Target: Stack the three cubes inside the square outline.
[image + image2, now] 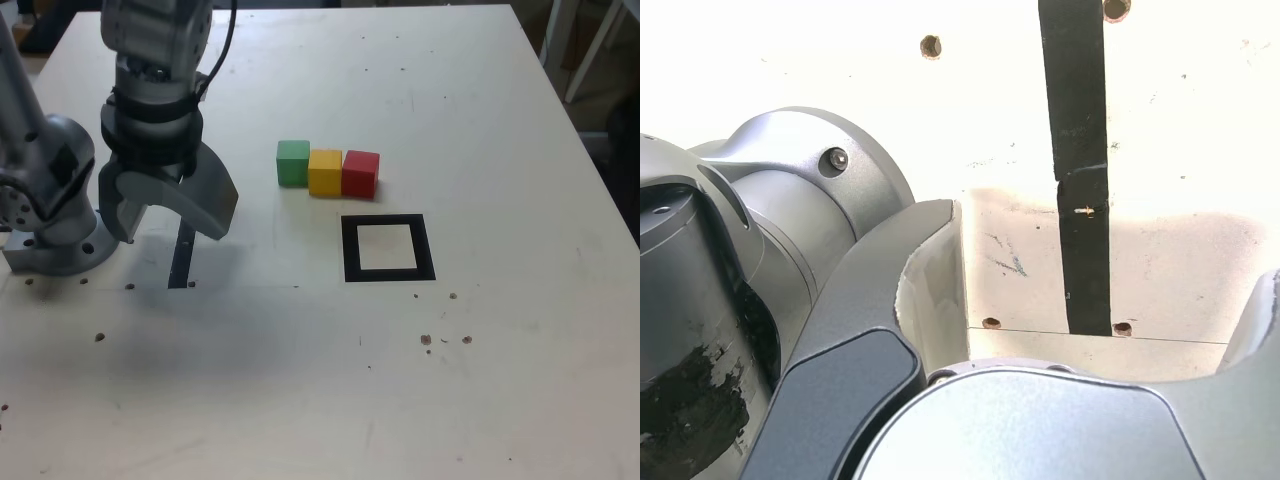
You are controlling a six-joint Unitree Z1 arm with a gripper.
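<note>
1. Overall, the worktop is a pale board with scattered small holes and marks.
2. Arm: its grey base sits at the worktop edge on the exterior view's left.
3. Gripper: hangs beside the base, pointing down, jaws spread wide apart, nothing between them. It is well apart from the cubes.
4. Square outline: a thick black frame near the worktop's centre, with nothing inside it.
5. Black strip: a straight strip lying under the gripper; the wrist view shows it between the jaws.
6. Cubes: green cube, yellow cube and red cube form a touching row just beyond the outline's far side, none stacked.
</note>
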